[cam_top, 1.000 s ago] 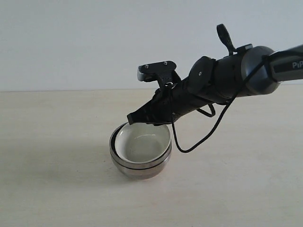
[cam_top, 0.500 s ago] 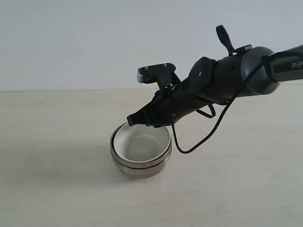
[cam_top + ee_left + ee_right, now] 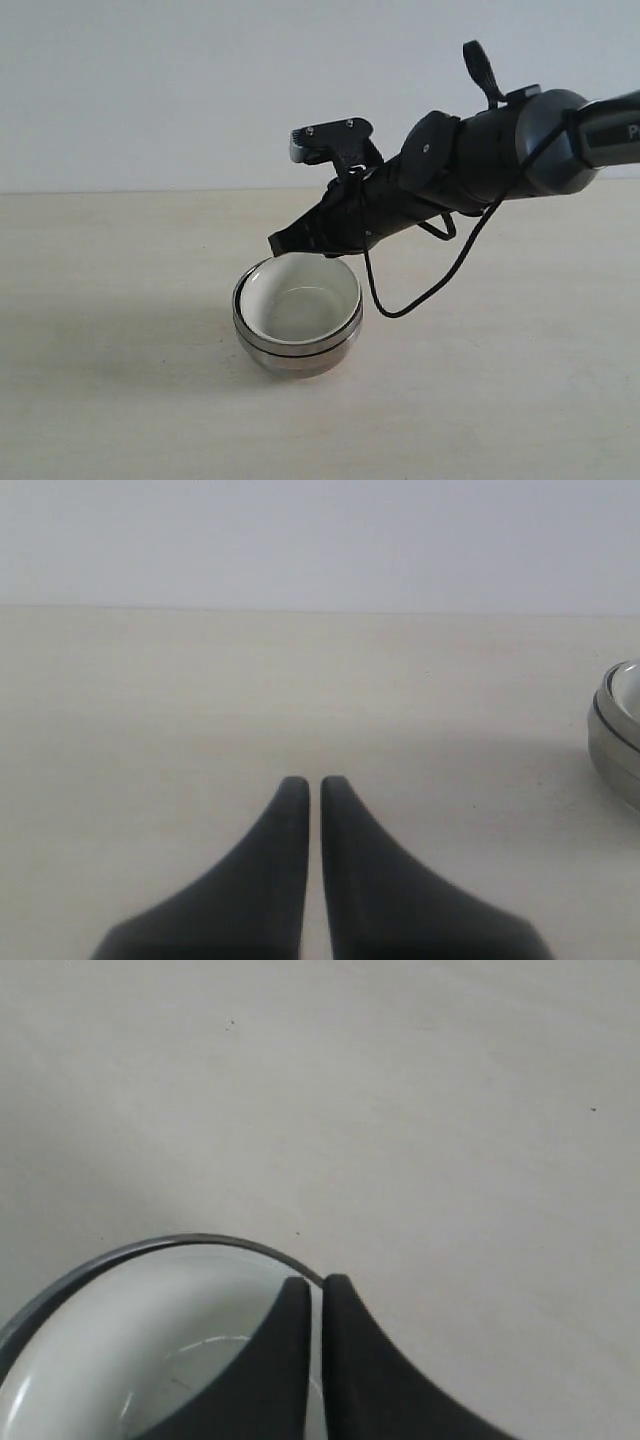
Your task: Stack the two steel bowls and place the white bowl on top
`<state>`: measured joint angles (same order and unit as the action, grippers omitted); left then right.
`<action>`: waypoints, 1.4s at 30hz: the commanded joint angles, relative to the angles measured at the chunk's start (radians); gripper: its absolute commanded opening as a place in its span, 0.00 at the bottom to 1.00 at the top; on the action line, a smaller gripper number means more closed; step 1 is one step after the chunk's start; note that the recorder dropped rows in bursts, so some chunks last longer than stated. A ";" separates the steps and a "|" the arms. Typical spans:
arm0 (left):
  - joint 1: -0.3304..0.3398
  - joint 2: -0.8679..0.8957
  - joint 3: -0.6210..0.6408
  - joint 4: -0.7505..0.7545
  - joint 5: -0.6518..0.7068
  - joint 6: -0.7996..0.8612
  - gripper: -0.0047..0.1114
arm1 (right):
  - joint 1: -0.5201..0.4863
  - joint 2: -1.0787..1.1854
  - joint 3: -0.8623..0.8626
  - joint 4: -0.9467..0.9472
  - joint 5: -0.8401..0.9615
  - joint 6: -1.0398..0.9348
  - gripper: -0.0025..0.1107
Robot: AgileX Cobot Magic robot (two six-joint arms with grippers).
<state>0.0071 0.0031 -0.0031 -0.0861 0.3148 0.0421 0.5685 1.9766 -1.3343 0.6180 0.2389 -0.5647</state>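
The bare, pale table (image 3: 120, 410) fills the near part of the exterior view. Just toward 6 o'clock from the middle of that view stands the stack. The two steel bowls (image 3: 297, 352) sit one inside the other, their rims showing as two shiny bands with a dark line between. The white bowl (image 3: 300, 298) is nested in them, upright and level, its glossy inside facing up.

Over the far edge of the stack, at about 11 o'clock on the white bowl's rim, hangs the right gripper (image 3: 280, 243). Its jaws are clenched with only a hairline slit between them and nothing held. In the right wrist view its tips (image 3: 315, 1285) lie over the white bowl's rim (image 3: 120, 1360), with the grey steel edge (image 3: 150, 1248) curving just outside it. From the exterior view the tips look slightly above the rim, though whether they touch it cannot be told. The black arm slopes up and away toward 2 o'clock, and a thin black cable (image 3: 420, 300) loops down beside the stack at about 3 o'clock.

The left gripper (image 3: 307, 783) is over bare table with its jaws likewise pressed nearly together and empty. The stack's wall (image 3: 615, 740) is well apart from it.

Beyond the table's far edge rises a plain pale wall (image 3: 150, 90).
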 commanded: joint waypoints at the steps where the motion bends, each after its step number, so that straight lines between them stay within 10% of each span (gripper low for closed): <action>1: -0.005 -0.003 0.003 0.000 -0.007 -0.005 0.07 | 0.000 0.015 -0.005 -0.003 -0.011 0.003 0.02; 42: -0.005 -0.003 0.003 0.000 -0.007 -0.005 0.07 | 0.002 -0.073 -0.005 0.026 0.090 -0.009 0.02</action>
<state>0.0071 0.0031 -0.0031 -0.0861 0.3148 0.0421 0.5685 1.9205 -1.3343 0.6497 0.3314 -0.5653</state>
